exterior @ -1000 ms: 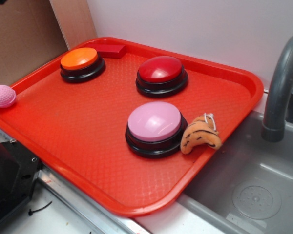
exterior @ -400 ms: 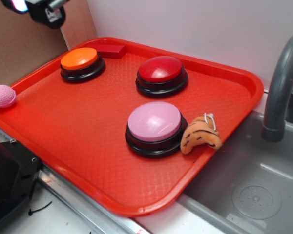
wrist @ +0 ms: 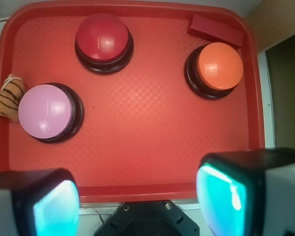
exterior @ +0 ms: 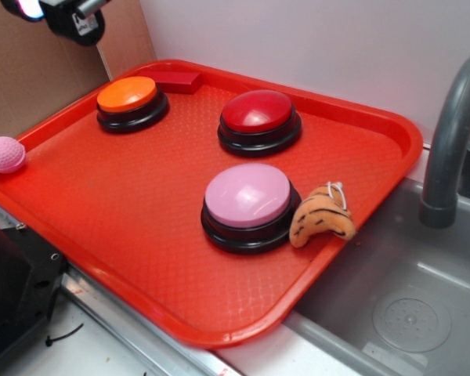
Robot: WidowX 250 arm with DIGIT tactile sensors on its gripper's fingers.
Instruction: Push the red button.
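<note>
The red button (exterior: 258, 112) sits on the far side of the tray (exterior: 141, 235), well apart from the end effector (exterior: 63, 14), which hangs high over the tray's left side, short of the orange button (exterior: 127, 95). In the wrist view the red button (wrist: 103, 37) lies toward the upper left, far ahead of the end effector (wrist: 137, 196), whose two fingers (wrist: 236, 189) stand spread wide with nothing between them; their inner pads glow teal.

No brand or writing can be read on anything; a small white mark on the end effector's black body is too small to make out.

The red button has a glossy, deep-red domed cap on a round black base. The orange button and the pink button (exterior: 247, 196) share that shape. The tray is red plastic, rounded at the corners, with a fine diamond-grid texture and a raised rim. A small dark-red block (exterior: 176, 78) lies at the tray's far edge beside the orange button. A soft, striped orange plush toy (exterior: 321, 217) touches the pink button's base. A dimpled pink ball (exterior: 4, 153) rests at the tray's left rim. A grey sink (exterior: 407, 298) and faucet (exterior: 450, 141) stand right of the tray.
</note>
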